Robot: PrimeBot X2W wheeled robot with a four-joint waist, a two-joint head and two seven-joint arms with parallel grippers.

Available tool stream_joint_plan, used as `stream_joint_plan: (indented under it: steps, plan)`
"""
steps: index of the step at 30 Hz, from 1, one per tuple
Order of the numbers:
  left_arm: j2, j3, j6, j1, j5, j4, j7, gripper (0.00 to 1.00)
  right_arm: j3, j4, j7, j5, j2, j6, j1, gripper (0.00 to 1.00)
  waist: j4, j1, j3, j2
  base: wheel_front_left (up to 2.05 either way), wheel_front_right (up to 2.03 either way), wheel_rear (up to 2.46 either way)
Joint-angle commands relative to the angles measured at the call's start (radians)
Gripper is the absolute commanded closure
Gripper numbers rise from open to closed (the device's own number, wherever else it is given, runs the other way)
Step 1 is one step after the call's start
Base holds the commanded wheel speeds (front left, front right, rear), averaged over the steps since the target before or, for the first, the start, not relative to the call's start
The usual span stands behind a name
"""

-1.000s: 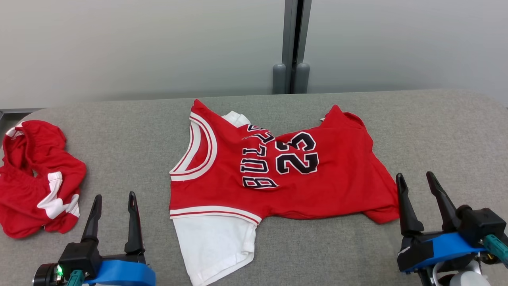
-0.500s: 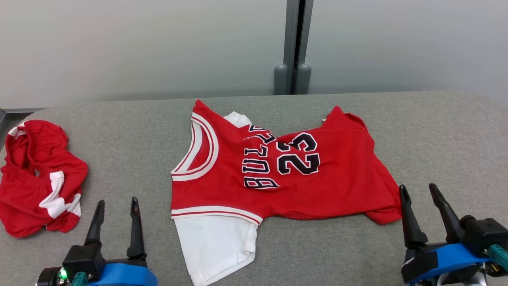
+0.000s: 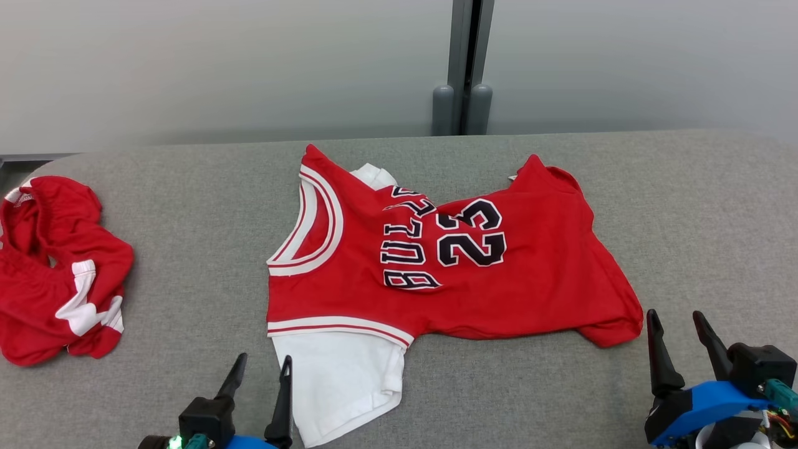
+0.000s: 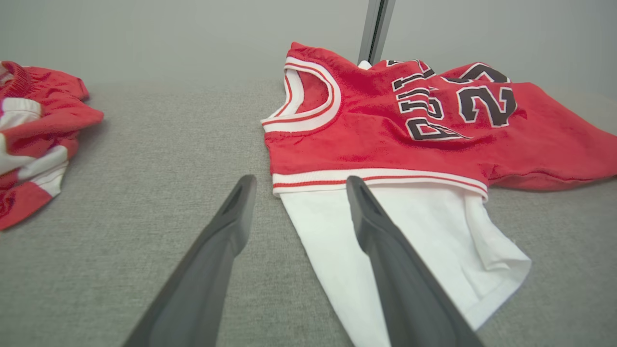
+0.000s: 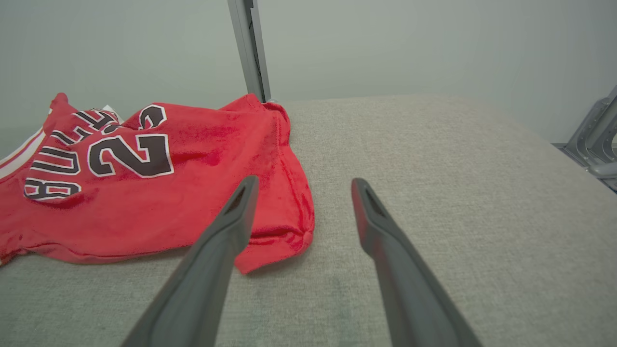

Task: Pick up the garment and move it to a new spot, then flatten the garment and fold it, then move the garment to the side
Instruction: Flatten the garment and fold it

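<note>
The garment (image 3: 449, 274) is a red jersey with black lettering, the number 23 and a white sleeve. It lies spread but wrinkled in the middle of the grey table (image 3: 187, 206). My left gripper (image 3: 264, 357) stands open at the near edge, its fingers just beside the white sleeve (image 3: 340, 380). In the left wrist view the left gripper (image 4: 300, 179) points at the jersey's (image 4: 385, 130) striped armhole band, its right finger over the white sleeve. My right gripper (image 3: 675, 313) is open and empty, just right of the jersey's near right corner. The right wrist view has that corner (image 5: 270, 241) beside the right gripper (image 5: 304, 180).
A second red and white garment (image 3: 56, 274) lies crumpled at the table's left end (image 4: 33, 130). A grey post (image 3: 461, 68) rises behind the table against the pale wall. Metal frame parts (image 5: 593, 140) stand off the table's right end.
My left gripper has moved right and nearer, from beside the crumpled garment to the white sleeve. The right gripper has dropped slightly lower and to the right. The head view has shifted a little.
</note>
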Motion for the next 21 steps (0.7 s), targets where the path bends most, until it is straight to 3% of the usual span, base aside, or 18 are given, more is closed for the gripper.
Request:
stream_joint_plan:
  steps: [1,11,21]
  plan:
    - [0.002,-0.007,-0.005,0.002,-0.009,0.012,-0.001,0.00,-0.007,0.022,-0.009,-0.006,-0.011,0.001,-0.023,0.00,0.001,0.0000,0.005,-0.0001,0.00,0.00,0.00]
    - [0.001,-0.090,-0.026,-0.005,-0.035,0.133,0.016,0.00,-0.010,0.214,-0.052,-0.006,-0.040,0.001,-0.108,0.00,0.006,0.0000,0.033,-0.0001,0.00,0.00,0.00]
    - [-0.005,-0.165,-0.034,0.010,-0.075,0.173,0.049,0.00,-0.003,0.316,-0.089,-0.001,-0.050,0.001,-0.153,0.00,0.012,0.0000,0.048,-0.0001,0.00,0.00,0.00]
